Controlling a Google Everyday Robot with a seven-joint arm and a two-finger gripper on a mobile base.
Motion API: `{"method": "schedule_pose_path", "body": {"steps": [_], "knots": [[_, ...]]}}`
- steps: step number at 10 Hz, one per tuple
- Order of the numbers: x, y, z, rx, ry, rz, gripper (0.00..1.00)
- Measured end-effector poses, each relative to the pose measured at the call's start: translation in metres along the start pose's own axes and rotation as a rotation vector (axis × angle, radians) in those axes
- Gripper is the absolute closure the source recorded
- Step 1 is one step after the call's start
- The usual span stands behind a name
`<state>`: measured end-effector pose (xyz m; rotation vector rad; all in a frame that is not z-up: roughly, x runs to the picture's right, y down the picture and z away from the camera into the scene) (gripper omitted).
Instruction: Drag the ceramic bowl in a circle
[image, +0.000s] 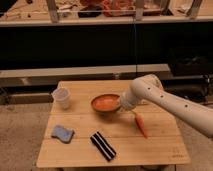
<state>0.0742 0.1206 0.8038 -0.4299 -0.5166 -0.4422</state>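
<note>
The ceramic bowl (105, 103), round, shallow and orange-red with a darker rim, is held above the wooden table (80, 150) a little behind its middle. My gripper (121, 106) is at the bowl's right rim, at the end of the white arm (170, 102) that reaches in from the right. The wrist hides where the gripper meets the rim.
A translucent plastic cup (62, 97) stands at the table's back left. A blue sponge (62, 133) lies front left. A black-and-white striped bar (102, 145) lies front centre. A carrot (141, 124) lies right of the bowl, under the arm. Dark shelving stands behind the table.
</note>
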Motion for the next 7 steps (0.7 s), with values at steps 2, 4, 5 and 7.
{"method": "schedule_pose_path", "body": {"steps": [2, 4, 5, 7], "knots": [[0.0, -0.011, 0.007, -0.013, 0.009, -0.018, 0.99], [-0.003, -0.022, 0.015, -0.026, 0.007, -0.036, 0.99], [-0.002, -0.026, 0.019, -0.032, 0.007, -0.042, 0.99], [0.002, -0.036, 0.028, -0.038, 0.005, -0.047, 0.99]]}}
